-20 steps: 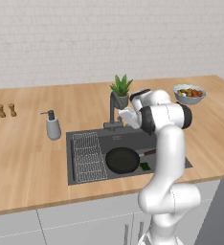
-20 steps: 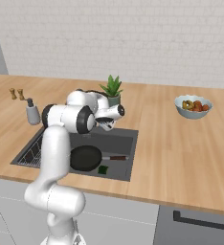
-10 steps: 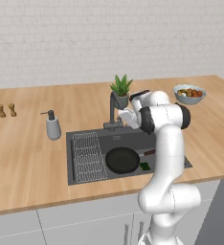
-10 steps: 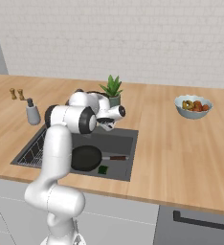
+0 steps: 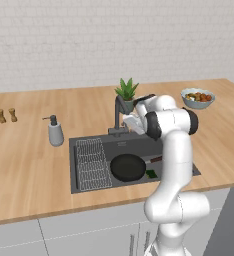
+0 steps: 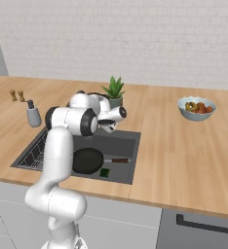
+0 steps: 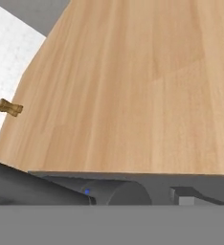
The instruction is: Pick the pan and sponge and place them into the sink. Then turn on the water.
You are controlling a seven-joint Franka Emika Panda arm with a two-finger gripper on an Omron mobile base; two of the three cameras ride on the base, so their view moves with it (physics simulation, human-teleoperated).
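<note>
The black pan (image 5: 128, 167) lies in the dark grey sink (image 5: 89, 184), its reddish-brown handle pointing right. The small green sponge (image 5: 151, 174) rests on the basin floor beside that handle. Both show again from the other side, the pan (image 6: 87, 160) and the sponge (image 6: 104, 172). My gripper (image 5: 131, 123) hangs over the sink's back edge, right against the angular faucet (image 5: 119, 111). In the hand view the faucet's round dark body (image 7: 128, 193) shows just above the grey band at the bottom. The gripper is open and holds nothing. The water is out of view.
A wire rack (image 5: 91, 162) covers the sink's left part. A soap dispenser (image 5: 55, 131) stands left of the sink, with two small shakers (image 5: 6, 115) farther left. Behind the faucet stands a potted plant (image 5: 126, 92). A fruit bowl (image 5: 197, 97) sits at the right.
The hand has stayed almost still at the faucet. The pan and the sponge have not moved.
</note>
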